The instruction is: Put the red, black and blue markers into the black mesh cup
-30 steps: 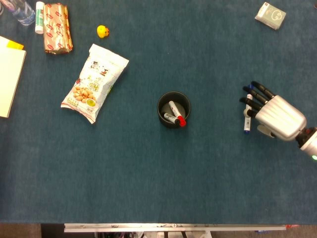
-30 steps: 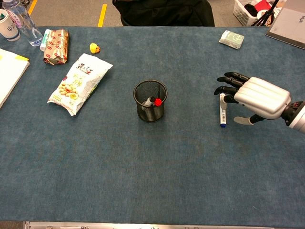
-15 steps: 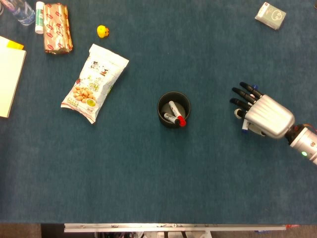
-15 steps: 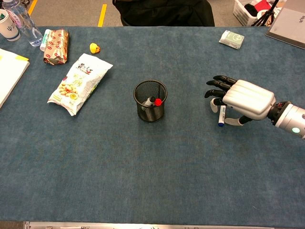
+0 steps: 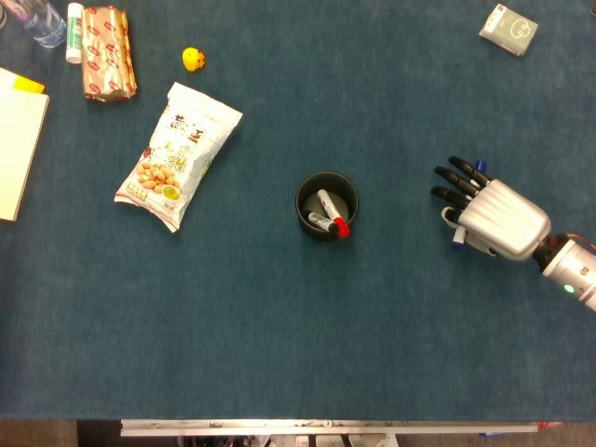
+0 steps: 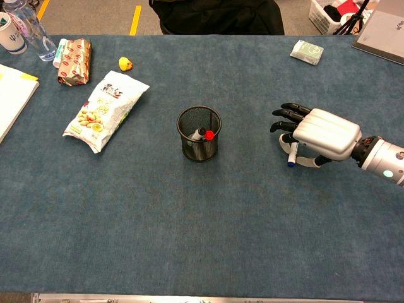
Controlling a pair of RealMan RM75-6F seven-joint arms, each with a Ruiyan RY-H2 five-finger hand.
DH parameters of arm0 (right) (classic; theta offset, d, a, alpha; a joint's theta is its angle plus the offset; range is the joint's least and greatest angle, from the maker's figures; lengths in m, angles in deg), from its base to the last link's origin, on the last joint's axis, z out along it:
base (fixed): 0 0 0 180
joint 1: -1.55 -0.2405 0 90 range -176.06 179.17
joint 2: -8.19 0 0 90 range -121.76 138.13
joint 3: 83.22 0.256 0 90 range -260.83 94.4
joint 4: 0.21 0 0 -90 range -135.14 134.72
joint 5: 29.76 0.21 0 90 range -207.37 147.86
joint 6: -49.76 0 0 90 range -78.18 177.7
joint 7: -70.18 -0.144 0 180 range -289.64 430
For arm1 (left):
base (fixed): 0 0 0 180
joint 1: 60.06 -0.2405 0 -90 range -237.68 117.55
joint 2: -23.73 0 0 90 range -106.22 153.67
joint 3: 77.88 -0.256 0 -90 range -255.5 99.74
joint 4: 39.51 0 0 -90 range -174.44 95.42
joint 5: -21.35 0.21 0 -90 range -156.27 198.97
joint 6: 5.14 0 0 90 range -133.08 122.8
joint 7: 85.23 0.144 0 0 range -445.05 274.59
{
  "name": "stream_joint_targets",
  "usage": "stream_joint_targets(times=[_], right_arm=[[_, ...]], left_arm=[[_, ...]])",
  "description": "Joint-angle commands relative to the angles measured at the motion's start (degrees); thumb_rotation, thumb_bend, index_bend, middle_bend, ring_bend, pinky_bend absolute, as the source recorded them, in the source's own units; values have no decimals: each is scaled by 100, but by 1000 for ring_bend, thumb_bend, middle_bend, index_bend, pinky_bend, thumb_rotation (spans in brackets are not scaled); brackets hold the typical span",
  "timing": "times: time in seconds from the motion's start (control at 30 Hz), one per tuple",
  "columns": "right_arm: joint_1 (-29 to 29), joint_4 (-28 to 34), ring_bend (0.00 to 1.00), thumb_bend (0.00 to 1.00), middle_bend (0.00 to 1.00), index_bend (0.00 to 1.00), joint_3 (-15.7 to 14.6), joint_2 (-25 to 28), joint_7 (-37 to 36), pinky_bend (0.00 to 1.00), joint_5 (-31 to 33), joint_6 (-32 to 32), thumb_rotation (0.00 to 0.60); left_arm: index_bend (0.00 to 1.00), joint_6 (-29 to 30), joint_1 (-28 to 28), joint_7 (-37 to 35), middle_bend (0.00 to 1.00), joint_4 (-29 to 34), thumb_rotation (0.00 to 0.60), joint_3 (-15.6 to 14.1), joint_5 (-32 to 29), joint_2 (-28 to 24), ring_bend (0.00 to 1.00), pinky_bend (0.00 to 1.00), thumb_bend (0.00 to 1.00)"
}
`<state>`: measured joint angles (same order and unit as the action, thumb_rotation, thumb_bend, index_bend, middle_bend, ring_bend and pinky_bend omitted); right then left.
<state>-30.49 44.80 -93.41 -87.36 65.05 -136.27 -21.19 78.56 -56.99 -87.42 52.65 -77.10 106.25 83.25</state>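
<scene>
The black mesh cup (image 5: 327,206) (image 6: 199,133) stands upright mid-table. Inside it lean a red-capped marker (image 5: 342,227) (image 6: 209,134) and a black-capped one (image 5: 319,221). My right hand (image 5: 498,219) (image 6: 319,134) lies palm down at the right, over the blue marker (image 6: 291,154). Its thumb curls against the marker's side and its dark fingers stretch over it. Only the blue cap (image 5: 480,169) and the lower end stick out from under the hand. The marker sits tilted across the hand. My left hand is out of both views.
A snack bag (image 5: 178,155) lies left of the cup. A yellow duck (image 5: 193,59), a gold packet (image 5: 109,52) and a bottle (image 5: 37,19) sit at the far left. A pale pad (image 5: 19,140) is at the left edge, a small box (image 5: 508,29) far right.
My right hand slid left and lowered over the blue marker, its thumb closing against its side. The marker shifted and tilted with the hand. The cup and its markers stayed put.
</scene>
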Motion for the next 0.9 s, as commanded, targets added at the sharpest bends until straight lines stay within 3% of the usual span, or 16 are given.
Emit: stream_joint_targets(times=[0.03,0.47,0.63,0.77,0.9], right_arm=[[-16,6,33,254,238,532,-15,5,35,0,7,35,600],[-13,68,40,294,262,583,-23,19,42,0,87,23,600],[17,285,52,301,282,609,151,122,-76,0,227,-214,600],[3,982,63,301,296,626,485,380,-402,0,467,-526,600],[-87,2091,76,301,307,641,802,814,-665,0,686,-639,600]], left_arm=[[100,5,-6,-3,165,0,600,-4,1,0,193,242,195],[100,49,-32,-26,165,-6,600,-7,12,-6,193,242,195],[101,51,-33,-19,165,-2,600,-3,10,-11,193,242,195],[101,34,-15,16,165,27,600,0,20,-25,193,243,195],[101,27,3,64,165,78,600,6,37,-37,193,243,195]])
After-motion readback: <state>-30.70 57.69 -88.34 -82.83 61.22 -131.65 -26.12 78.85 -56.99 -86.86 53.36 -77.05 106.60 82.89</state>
